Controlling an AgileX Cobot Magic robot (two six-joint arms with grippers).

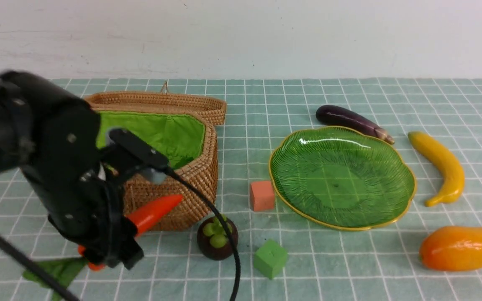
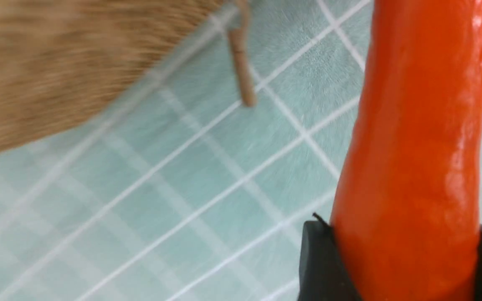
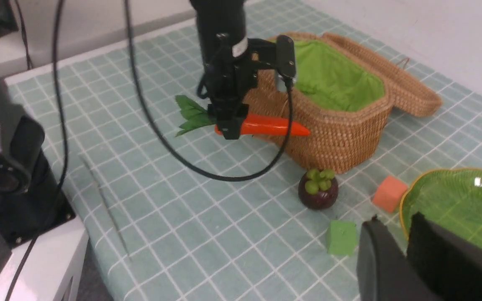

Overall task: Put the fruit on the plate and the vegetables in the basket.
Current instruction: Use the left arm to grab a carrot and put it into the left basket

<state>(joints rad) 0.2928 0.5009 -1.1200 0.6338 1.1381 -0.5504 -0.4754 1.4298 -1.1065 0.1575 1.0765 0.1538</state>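
- While the left gripper (image 1: 117, 256) pinches the carrot (image 1: 153, 213) just before the basket (image 1: 201, 184), it hides the carrot's middle.
- Right gripper (image 3: 396, 219), cut off: spread or pressed together, I cannot tell.

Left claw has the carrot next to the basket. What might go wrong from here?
- Basket wall: the carrot hangs low against the outside of the basket, below its rim, so it may scrape or shove the wall unless lifted first.
- Tilt: the left claw grips near the leafy end, leaving a long tip sticking out that could swivel.
- Mangosteen: it sits close by the basket and could roll if bumped.
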